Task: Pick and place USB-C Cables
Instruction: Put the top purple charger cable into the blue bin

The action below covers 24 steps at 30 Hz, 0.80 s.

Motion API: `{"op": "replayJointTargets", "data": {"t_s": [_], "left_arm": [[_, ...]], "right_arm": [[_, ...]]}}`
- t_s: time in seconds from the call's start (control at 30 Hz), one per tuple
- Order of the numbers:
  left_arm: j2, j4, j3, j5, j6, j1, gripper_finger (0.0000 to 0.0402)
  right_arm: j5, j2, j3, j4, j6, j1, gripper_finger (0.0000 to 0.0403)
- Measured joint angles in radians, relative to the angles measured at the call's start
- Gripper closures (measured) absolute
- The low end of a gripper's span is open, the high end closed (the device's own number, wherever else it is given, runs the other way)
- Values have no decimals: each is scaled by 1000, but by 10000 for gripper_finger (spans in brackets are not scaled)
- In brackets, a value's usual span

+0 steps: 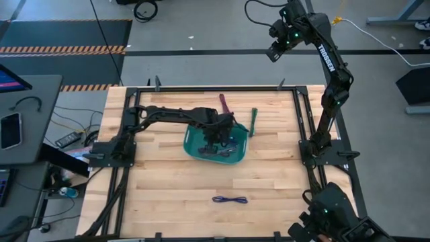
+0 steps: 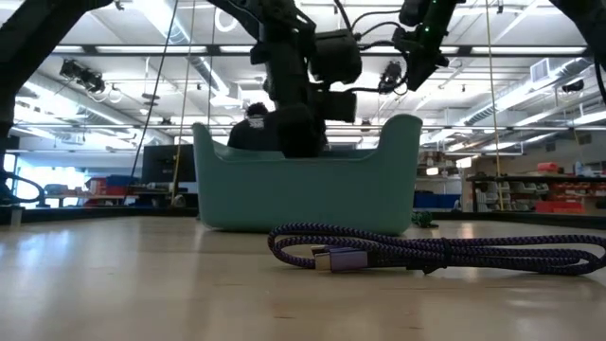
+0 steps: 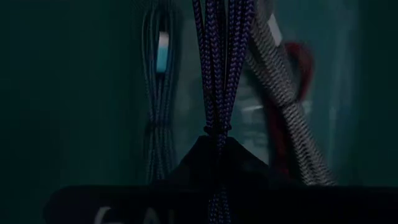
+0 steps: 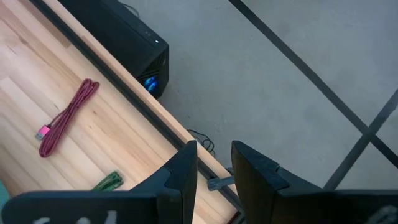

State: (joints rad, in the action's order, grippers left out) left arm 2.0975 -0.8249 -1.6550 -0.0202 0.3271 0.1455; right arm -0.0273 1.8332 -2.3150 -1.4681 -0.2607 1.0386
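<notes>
Left gripper (image 1: 218, 138) fingers clamp one purple cable (image 3: 219, 74) inside the teal bin (image 1: 193, 142). Three cables lie on the tabletop (image 1: 168, 181). Right gripper (image 4: 214, 168) fingers stand apart, empty.

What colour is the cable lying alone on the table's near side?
Purple cable, braided with dark flecks; the low view shows it best.

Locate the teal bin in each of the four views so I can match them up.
High view: teal bin at table centre, left gripper reaching into it.
Low view: bin mid-frame, behind the purple cable.
Left wrist view: its dark teal inside fills the frame, behind the cables.
Right wrist view: not clearly in it.
Shared landmark: the left arm inside the bin.
</notes>
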Motion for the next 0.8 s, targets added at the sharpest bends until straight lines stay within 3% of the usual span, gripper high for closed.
{"op": "replayJointTargets", "data": {"t_s": [0.8], "left_arm": [[32, 3, 2, -4, -35, 3, 377]], "right_arm": [[-23, 0, 0, 0, 0, -1, 298]]}}
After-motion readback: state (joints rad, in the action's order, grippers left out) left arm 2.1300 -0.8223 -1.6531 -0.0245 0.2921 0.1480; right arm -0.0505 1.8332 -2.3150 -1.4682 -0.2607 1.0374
